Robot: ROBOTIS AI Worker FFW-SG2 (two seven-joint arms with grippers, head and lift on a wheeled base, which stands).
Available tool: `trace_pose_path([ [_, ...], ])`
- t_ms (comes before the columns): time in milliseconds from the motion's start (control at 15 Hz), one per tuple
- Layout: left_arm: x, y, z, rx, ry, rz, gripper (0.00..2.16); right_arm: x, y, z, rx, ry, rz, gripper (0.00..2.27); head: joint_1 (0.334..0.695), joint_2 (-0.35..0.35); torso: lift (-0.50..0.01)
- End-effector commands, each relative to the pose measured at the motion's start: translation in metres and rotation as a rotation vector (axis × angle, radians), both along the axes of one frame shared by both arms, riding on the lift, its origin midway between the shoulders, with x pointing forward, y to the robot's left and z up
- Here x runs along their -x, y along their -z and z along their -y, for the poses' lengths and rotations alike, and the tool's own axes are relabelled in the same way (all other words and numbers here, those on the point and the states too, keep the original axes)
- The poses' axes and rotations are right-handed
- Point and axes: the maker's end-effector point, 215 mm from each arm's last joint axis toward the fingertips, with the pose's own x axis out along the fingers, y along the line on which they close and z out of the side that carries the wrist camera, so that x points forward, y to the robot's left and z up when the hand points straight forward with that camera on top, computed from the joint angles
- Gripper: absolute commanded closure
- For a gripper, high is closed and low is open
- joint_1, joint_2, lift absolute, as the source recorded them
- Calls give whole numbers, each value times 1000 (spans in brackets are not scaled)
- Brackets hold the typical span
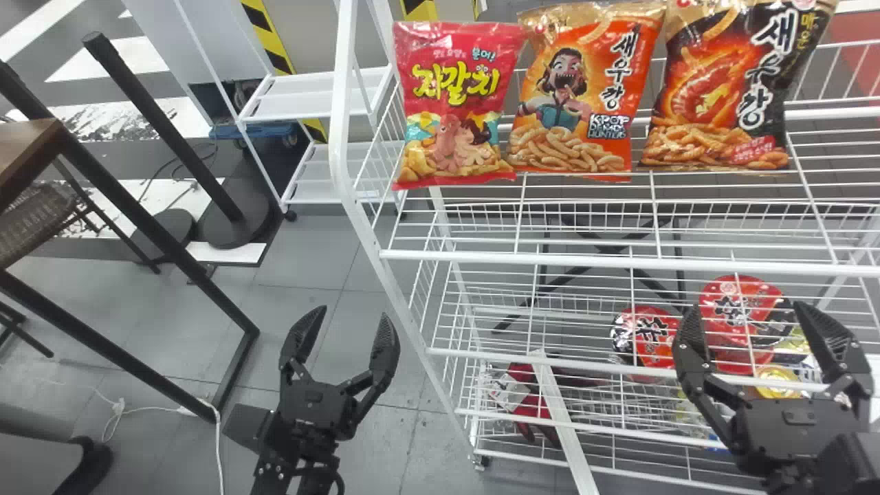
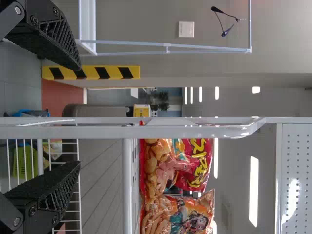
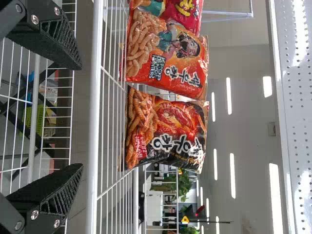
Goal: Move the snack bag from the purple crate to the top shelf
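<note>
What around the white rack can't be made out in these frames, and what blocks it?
- Backs of the snack bags: hidden by their own fronts, head view.
- What the dark red item low in the rack is: crossed by wires and a white bar, head view.
- Full outline of the yellow-topped container: behind wires and the right gripper, head view.

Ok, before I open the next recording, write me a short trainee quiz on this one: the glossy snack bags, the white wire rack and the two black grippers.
1. True or false: in the head view, the glossy black-and-red snack bag is the rightmost of three on the white wire rack.
2. Multiple choice: the left black gripper and right black gripper are both (a) shut and empty, (b) open and empty, (c) clamped on bags.
3. Fill in: the glossy orange snack bag sits in the ___ of the row.

Key: 1 true; 2 b; 3 middle.
</note>
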Motion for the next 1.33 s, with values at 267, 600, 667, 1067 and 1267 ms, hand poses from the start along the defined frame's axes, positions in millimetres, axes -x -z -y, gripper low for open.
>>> trace_pose_path([
  [267, -1, 0, 0, -4, 5, -1, 137, 4, 4, 7, 2, 14, -11, 107, 695, 274, -124],
  [600, -2, 0, 0, -3, 4, -1, 137, 4, 6, 8, 5, 17, -16, 107, 695, 268, -144],
  [667, -2, -1, 0, -3, 2, -1, 137, 4, 7, 9, 6, 18, -18, 107, 695, 267, -148],
  [1067, -1, 2, 0, -2, 1, -5, 137, 4, 10, 14, 11, 27, -21, 107, 695, 263, -172],
  [1267, -1, 2, 0, -1, 0, -5, 134, 4, 10, 14, 10, 28, -20, 107, 695, 260, -184],
])
